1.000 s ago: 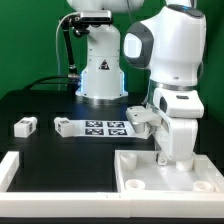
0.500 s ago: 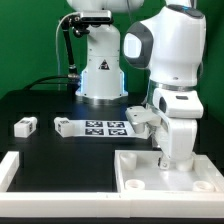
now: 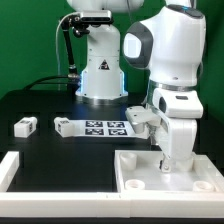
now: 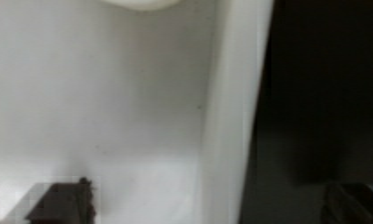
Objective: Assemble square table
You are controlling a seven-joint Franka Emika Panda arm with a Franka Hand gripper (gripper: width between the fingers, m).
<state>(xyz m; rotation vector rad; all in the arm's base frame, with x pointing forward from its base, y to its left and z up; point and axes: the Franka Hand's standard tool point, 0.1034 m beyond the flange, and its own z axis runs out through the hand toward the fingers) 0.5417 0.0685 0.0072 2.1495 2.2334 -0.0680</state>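
the panda arm (image 3: 170,70) fills the exterior view from one o'clock down to four o'clock, its wrist pointing straight down over the square table panel (image 3: 140,178). the panel lies flat on the black table (image 3: 50,150) at about five o'clock, recessed face up. the likeliest trouble, as i judge it, is a shove instead of a grasp: the panel is broad, light-looking and unclamped, so any sideways contact could slide or turn it on the smooth surface. a long slide would carry it toward the white border bar (image 3: 8,170) at eight o'clock. a twist could swing a corner at the marker board (image 3: 105,127) near the centre, or at the small parts around it. these are a loose leg (image 3: 25,125) at nine o'clock and a second leg (image 3: 64,126) just beside the board's nine o'clock end. the gripper (image 3: 172,160) is low at the panel. in the wrist view its fingers (image 4: 58,200) are spread wide and released, grasping nothing. one hangs over the white face and the other over the dark table, with the raised rim (image 4: 236,110) between them and apparently untouched. if they close off-centre, one pad would meet the rim first and drag the panel. if they drop too far, a tip could jam on the face.
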